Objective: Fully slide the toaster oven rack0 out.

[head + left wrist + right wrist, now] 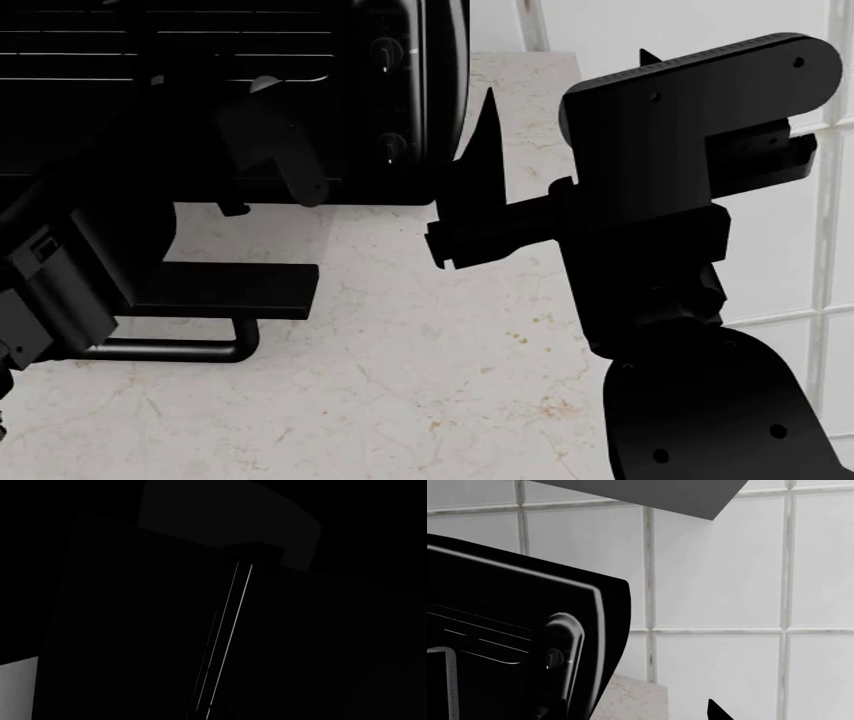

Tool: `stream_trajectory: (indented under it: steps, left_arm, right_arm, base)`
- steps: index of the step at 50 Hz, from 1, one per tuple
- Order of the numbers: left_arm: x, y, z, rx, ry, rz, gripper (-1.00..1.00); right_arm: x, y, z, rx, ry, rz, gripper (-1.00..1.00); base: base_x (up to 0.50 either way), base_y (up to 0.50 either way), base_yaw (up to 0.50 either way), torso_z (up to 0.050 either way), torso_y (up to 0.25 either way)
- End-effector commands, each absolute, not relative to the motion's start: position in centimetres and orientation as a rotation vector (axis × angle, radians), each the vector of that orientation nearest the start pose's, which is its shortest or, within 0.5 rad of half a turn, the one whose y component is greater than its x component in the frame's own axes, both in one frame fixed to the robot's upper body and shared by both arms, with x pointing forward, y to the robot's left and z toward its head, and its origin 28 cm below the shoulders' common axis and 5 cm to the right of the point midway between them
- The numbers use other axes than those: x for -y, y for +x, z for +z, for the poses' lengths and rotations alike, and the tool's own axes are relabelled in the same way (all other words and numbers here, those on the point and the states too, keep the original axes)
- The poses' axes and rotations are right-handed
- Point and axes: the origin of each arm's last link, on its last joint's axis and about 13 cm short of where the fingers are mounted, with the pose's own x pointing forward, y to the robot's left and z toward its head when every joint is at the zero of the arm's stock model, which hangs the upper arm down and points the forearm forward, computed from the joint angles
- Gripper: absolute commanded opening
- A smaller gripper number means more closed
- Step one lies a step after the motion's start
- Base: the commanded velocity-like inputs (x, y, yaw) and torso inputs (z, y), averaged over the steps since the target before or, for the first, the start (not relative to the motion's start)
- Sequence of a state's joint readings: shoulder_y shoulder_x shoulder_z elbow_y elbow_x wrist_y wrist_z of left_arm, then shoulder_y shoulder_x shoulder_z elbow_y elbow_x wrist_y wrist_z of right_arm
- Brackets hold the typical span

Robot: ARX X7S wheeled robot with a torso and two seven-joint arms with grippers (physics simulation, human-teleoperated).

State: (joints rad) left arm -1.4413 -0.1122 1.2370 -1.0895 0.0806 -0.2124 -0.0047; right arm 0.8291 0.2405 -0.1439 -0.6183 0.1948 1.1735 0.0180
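Honestly, my left wrist camera gives me almost nothing: near-black surfaces and two thin bright lines running side by side, which I judge are wires of the rack0 (230,640). I cannot tell from it how the left fingers stand.

On the head camera, the toaster oven (400,100) sits at eleven o'clock on the pale marbled bench (441,380), a glossy black box with rounded corners and round knobs down its right side. Its door (234,290) lies folded down flat, the tubular bar handle (174,350) at its front edge. Thin pale wires of the rack cross the dark cavity at about ten o'clock. The left gripper (274,150) reaches into the opening, too dark to say whether it grips a wire. The right gripper (467,215) hovers at about one o'clock, just beside the oven's right corner, holding nothing; whether its fingers are parted I cannot tell.

My right wrist camera shows the oven's shiny side and a knob against white wall tiles (720,580).

I judge the door step done and the pull barely begun, if at all.
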Motion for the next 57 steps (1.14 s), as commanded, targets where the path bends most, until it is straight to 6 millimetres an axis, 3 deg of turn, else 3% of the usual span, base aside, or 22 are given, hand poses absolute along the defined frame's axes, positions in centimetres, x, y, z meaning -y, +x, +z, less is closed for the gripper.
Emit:
stream_trajectory:
  steps: [1, 6, 33, 46, 54, 55, 57]
  left_arm:
    - [-21.4, 43.6, 24.0, 0.058, 1.306, -0.112, -1.00]
    - [-21.5, 42.5, 23.9, 0.062, 1.327, -0.107, -1.00]
    - [-21.6, 31.1, 24.6, 0.155, 1.403, -0.111, -1.00]
    - [-21.6, 26.8, 25.1, 0.215, 1.470, -0.084, -1.00]
    - [-21.6, 25.9, 25.3, 0.232, 1.463, -0.075, -1.00]
    - [-21.6, 25.7, 25.3, 0.238, 1.459, -0.073, 1.00]
    - [-21.7, 25.4, 25.3, 0.245, 1.460, -0.068, 1.00]
  right_arm:
    - [10.9, 27.1, 25.7, 0.229, -0.227, 0.129, 1.00]
    - [11.0, 27.2, 25.7, 0.227, -0.226, 0.125, 1.00]
    - [10.9, 26.7, 26.1, 0.235, -0.229, 0.129, 1.00]
    - [11.1, 26.7, 25.9, 0.233, -0.226, 0.123, 1.00]
    - [11.1, 26.6, 26.0, 0.233, -0.226, 0.120, 1.00]
    - [11.1, 26.5, 25.9, 0.231, -0.228, 0.123, 1.00]
    - [11.1, 26.5, 25.9, 0.230, -0.230, 0.125, 1.00]
  base:
    - [0.00, 0.00, 0.00, 0.000, 0.000]
    - [0.00, 0.00, 0.00, 0.000, 0.000]
    - [0.00, 0.00, 0.00, 0.000, 0.001]
    - [0.00, 0.00, 0.00, 0.000, 0.002]
    - [0.00, 0.00, 0.00, 0.000, 0.000]
    - [0.00, 0.00, 0.00, 0.000, 0.000]
    - [0.00, 0.00, 0.00, 0.000, 0.000]
